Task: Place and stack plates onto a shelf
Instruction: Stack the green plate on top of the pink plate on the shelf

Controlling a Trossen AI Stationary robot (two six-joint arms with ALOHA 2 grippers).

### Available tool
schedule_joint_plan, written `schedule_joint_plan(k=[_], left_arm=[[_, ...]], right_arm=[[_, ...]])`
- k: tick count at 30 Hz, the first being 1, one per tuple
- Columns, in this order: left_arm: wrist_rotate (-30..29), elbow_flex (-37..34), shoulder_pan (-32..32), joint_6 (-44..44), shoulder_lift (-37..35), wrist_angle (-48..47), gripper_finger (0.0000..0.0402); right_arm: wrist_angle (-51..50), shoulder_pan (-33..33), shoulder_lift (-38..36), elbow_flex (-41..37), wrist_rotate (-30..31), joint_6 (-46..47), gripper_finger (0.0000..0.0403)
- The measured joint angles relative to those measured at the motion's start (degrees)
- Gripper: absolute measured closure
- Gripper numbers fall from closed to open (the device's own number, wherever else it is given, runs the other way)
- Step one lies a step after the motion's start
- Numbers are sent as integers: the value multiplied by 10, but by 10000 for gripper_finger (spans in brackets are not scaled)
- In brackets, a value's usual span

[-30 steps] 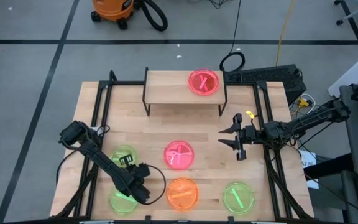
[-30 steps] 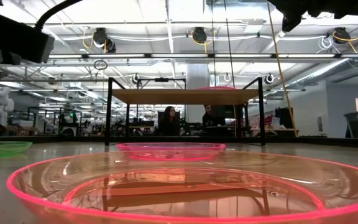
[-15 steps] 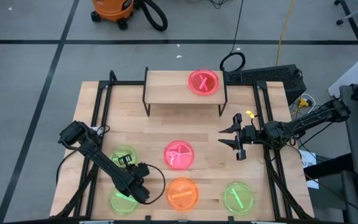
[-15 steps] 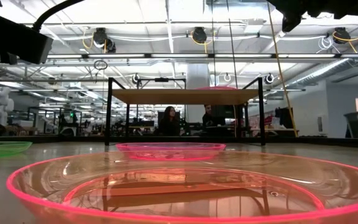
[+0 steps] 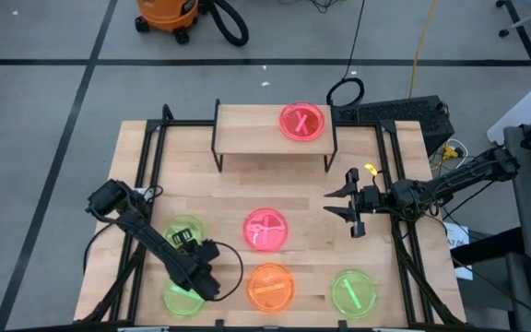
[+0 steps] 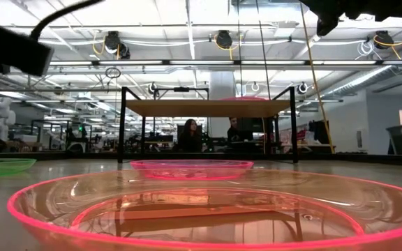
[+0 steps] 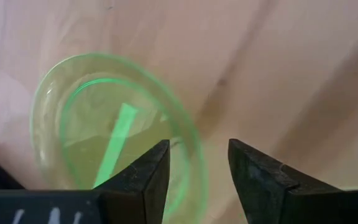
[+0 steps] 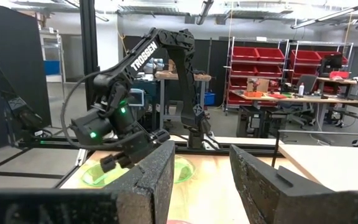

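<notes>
Left gripper sits low over the near-left corner of the wooden tabletop, at the farther of the two round translucent neon-green plastic plates there. In the left wrist view its fingers stand apart with the plate's rim running into the gap between them; nothing is clamped yet.

For this step, you want one finger inside the rim and one outside before closing. Settle lower until the rim sits well between the pads, then close gently; the plastic looks thin and will likely flex or skate on the wood if you pinch only the lip. Lift with the plate level, and watch the second green plate just in front of it.

Right gripper waits above the right side of the table, fingers spread, holding nothing.

The low light-wood shelf on black legs stands at the far edge, already carrying a pink-red plate on its right part. Also on the table: a pink-red plate in the middle, an orange one and a green one along the near edge.

Hard to make out:
- The arm covers much of the target plate from above; contact between fingers and rim cannot be confirmed.
- Whether the shelf holds one plate or a stack cannot be told.
- The low view shows little of either arm.
</notes>
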Motion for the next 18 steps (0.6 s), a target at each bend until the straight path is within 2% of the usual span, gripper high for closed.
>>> schedule_joint_plan(k=[5,11,14,18], left_arm=[[5,-46,2,-40,0,-1,231],[6,-58,1,-57,-2,2,236],[6,-59,1,-57,-2,6,260],[9,-59,1,-57,-2,14,317]], right_arm=[[-5,0,0,0,0,2,266],[-5,0,0,0,0,2,266],[-4,0,0,0,0,2,266],[-4,0,0,0,1,9,266]])
